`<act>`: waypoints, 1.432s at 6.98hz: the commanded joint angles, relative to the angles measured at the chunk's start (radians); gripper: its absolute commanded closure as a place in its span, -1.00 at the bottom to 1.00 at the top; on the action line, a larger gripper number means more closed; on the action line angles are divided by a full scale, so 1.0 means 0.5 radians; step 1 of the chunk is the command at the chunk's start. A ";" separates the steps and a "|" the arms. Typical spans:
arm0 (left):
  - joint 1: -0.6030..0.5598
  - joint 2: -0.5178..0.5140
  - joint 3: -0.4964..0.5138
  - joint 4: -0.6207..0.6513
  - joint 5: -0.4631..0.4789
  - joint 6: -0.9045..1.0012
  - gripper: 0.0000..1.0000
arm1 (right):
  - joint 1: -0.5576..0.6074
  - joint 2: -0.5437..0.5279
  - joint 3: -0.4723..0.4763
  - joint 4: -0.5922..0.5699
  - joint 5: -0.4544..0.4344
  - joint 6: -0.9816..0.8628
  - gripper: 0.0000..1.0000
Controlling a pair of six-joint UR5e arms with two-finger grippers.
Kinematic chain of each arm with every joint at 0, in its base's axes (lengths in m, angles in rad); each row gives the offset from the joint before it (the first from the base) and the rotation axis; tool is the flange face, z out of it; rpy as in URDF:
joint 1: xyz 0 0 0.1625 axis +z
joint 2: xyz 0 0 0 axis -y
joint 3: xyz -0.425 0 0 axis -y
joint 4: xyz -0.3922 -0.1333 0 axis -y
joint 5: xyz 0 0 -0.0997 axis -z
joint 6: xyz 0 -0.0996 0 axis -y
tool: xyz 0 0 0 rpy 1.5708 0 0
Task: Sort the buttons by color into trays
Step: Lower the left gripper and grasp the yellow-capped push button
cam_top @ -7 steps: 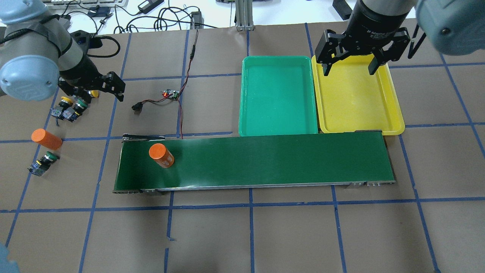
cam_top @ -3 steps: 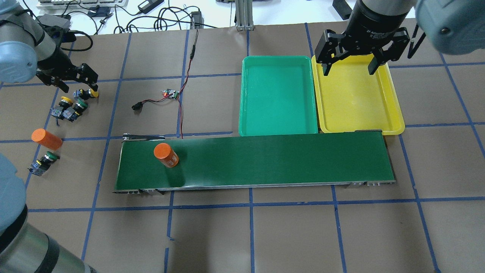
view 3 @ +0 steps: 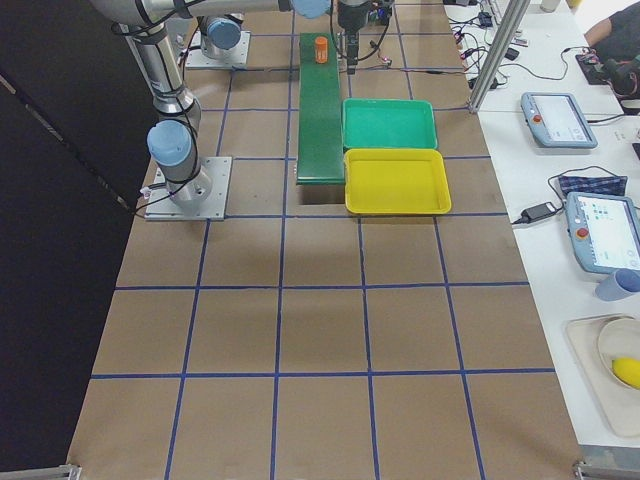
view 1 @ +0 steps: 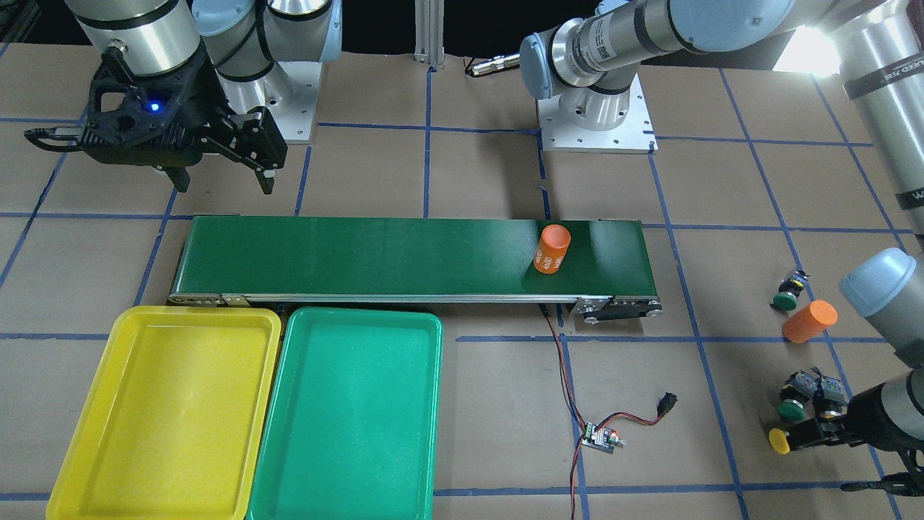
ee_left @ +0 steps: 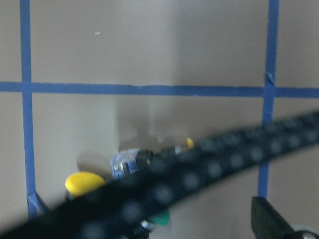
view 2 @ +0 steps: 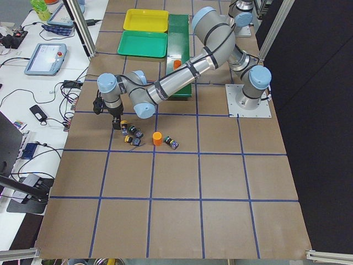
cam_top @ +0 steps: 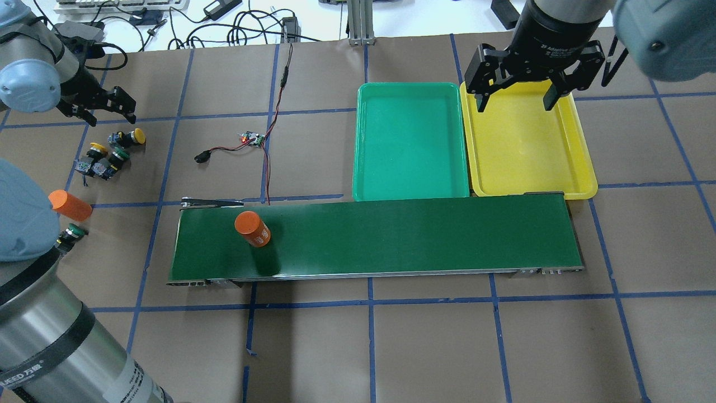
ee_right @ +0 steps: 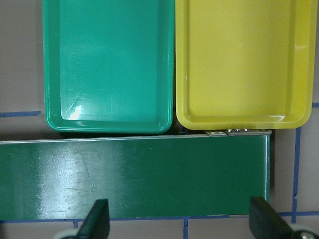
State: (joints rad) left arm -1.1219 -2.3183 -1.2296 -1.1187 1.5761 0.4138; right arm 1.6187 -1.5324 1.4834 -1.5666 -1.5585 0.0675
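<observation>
my left gripper [cam_top: 112, 117] hangs empty, jaws apart, by the table's [cam_top: 425, 347] left edge, with three buttons [cam_top: 117, 157] just on the robot's side of it.

Three buttons [cam_top: 117, 155] clustered, one green button [cam_top: 75, 229] apart — green tray [cam_top: 411, 140] just beside yellow tray [cam_top: 526, 145].

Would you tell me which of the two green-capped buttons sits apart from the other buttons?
The green-capped button beside the orange cylinder on the table; the other green button is bunched with the yellow-capped buttons.
</observation>
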 commanded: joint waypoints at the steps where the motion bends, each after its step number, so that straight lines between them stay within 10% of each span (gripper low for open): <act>1: 0.038 -0.057 0.026 0.001 -0.004 0.028 -1.00 | -0.001 0.000 0.000 -0.002 0.000 0.000 -1.00; 10: 0.038 -0.048 0.033 0.004 -0.011 -0.119 -1.00 | -0.001 0.000 0.000 0.001 0.000 0.000 -1.00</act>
State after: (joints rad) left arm -1.1029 -2.3488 -1.2137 -1.1120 1.5702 0.3562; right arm 1.6184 -1.5325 1.4834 -1.5662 -1.5585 0.0675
